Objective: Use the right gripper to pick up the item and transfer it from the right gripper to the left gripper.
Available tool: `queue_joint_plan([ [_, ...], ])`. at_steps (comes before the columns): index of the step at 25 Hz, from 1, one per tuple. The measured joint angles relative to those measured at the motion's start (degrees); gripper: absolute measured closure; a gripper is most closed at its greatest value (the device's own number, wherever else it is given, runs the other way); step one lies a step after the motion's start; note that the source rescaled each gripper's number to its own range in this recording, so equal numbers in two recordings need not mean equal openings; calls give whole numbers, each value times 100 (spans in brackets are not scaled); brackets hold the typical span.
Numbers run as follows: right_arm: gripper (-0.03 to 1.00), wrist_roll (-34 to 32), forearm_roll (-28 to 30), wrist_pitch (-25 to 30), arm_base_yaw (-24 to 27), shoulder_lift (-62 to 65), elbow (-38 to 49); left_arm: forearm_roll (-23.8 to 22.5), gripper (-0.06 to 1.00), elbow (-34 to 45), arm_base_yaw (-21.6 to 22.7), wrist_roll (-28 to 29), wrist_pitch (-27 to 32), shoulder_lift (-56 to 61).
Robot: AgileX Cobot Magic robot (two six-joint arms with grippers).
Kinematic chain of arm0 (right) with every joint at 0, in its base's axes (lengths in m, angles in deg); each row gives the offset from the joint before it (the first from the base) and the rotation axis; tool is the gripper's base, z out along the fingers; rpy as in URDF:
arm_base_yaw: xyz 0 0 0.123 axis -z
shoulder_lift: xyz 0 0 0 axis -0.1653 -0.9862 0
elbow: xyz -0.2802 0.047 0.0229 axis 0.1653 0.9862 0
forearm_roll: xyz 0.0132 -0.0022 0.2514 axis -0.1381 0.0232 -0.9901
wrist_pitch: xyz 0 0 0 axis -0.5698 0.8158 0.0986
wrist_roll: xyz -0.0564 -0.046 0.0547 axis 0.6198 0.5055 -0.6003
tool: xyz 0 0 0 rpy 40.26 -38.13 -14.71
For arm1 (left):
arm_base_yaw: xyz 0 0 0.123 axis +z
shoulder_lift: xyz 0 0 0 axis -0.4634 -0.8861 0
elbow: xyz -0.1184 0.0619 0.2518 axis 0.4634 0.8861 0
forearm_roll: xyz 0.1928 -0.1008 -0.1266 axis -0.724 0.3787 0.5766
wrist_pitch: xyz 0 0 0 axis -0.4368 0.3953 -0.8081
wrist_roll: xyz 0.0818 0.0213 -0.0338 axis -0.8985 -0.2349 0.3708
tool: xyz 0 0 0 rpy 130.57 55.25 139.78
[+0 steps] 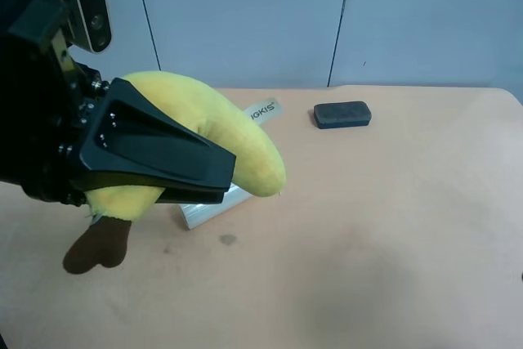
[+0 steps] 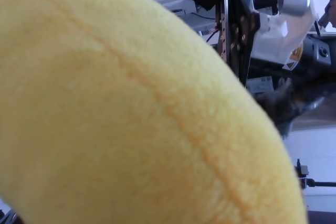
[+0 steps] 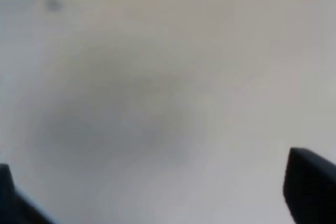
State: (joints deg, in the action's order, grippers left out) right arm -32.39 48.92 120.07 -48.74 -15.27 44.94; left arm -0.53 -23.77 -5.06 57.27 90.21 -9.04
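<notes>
The yellow plush banana (image 1: 237,132) is held above the table by the black wedge-fingered left gripper (image 1: 214,171) at the exterior high view's left. One flat finger (image 1: 155,149) lies across its front; the other is hidden behind it. The banana's dark brown stem tip (image 1: 98,247) hangs below. The banana fills the left wrist view (image 2: 131,119). In the right wrist view, the right gripper (image 3: 157,203) is open and empty, with only blurred bare table between its dark fingertips (image 3: 310,187). An arm with a white housing (image 2: 286,17) shows beyond the banana.
A dark grey rectangular block (image 1: 342,114) lies at the back of the tan table (image 1: 392,226). A pale roll with a printed label (image 1: 214,206) lies under and behind the banana. Grey-blue wall panels stand behind the table.
</notes>
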Motion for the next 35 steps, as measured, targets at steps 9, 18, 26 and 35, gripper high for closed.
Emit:
queue_joint_plan([
  [9, -3, 0, 5, -2, 2403, 1203, 0, -15, 94, 0, 0, -104, -126, -13],
  [18, -3, 0, 11, -2, 3222, 1224, 0, -40, 94, 0, 0, -150, -281, -13],
  [26, -3, 0, 11, -2, 2697, 1224, 0, -281, 94, -202, 0, -150, -501, -17],
  [35, -3, 0, 11, -2, 2622, 1224, 0, -1991, 94, -1720, 515, 544, -457, -556],
])
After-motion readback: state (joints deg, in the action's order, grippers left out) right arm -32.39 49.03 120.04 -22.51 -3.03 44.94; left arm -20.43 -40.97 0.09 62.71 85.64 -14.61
